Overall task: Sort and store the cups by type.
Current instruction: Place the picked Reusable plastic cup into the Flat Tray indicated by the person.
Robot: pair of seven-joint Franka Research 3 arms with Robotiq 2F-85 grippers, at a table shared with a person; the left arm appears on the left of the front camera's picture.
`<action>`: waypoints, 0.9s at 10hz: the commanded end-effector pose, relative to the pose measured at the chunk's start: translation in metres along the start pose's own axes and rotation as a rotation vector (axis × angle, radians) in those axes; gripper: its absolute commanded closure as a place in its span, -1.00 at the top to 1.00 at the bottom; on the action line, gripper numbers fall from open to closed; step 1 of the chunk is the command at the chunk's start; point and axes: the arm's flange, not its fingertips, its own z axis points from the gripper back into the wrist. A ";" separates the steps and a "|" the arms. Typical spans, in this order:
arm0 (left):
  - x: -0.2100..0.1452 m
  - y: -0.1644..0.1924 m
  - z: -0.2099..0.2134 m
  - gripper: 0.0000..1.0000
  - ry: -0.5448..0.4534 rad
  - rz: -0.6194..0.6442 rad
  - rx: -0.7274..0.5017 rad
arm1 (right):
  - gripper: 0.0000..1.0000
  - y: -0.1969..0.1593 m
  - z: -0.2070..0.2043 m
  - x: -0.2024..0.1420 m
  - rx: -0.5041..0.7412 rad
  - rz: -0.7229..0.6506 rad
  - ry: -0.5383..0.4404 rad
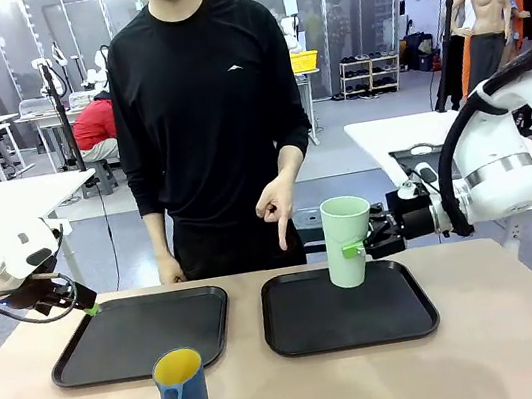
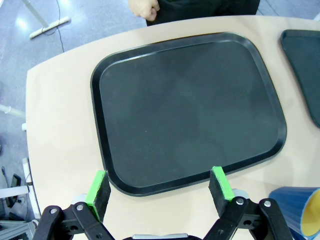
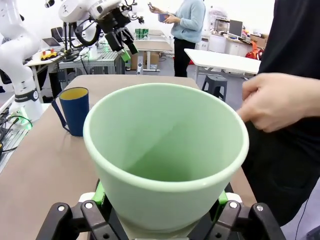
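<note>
My right gripper (image 1: 355, 249) is shut on the lower part of the tall mint-green tumbler (image 1: 345, 222), holding it upright over the far side of the right black tray (image 1: 407, 324); whether its base touches the tray I cannot tell. In the right wrist view the tumbler (image 3: 165, 150) sits between the gripper's (image 3: 160, 195) fingers, mouth up. The dark blue handled mug (image 1: 183, 390), yellow inside, stands on the table near the front edge, also seen as the mug (image 2: 297, 210) and the mug (image 3: 75, 110). My left gripper (image 2: 160, 186) hangs open above the near rim of the left black tray (image 2: 190, 110), at the tray's left corner (image 1: 87, 306).
A person stands at the far side; one hand (image 1: 276, 210) points down toward the right tray, the other hand (image 1: 169, 269) rests at the table edge. The second tray (image 2: 305, 65) lies beside the left one. Bare tabletop (image 1: 493, 356) spreads at the front right.
</note>
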 end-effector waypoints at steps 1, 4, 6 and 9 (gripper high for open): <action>0.001 0.001 0.001 1.00 -0.001 0.000 0.000 | 0.74 -0.011 -0.015 -0.017 -0.036 0.022 -0.016; 0.001 0.001 0.001 1.00 -0.001 0.000 0.000 | 0.74 -0.020 -0.028 -0.047 -0.086 -0.006 -0.016; 0.001 0.001 0.001 1.00 -0.001 0.000 0.000 | 0.74 -0.024 -0.033 -0.059 -0.098 -0.031 0.003; 0.001 0.001 0.001 1.00 -0.001 0.000 0.000 | 0.74 -0.029 -0.038 -0.069 -0.103 -0.050 0.004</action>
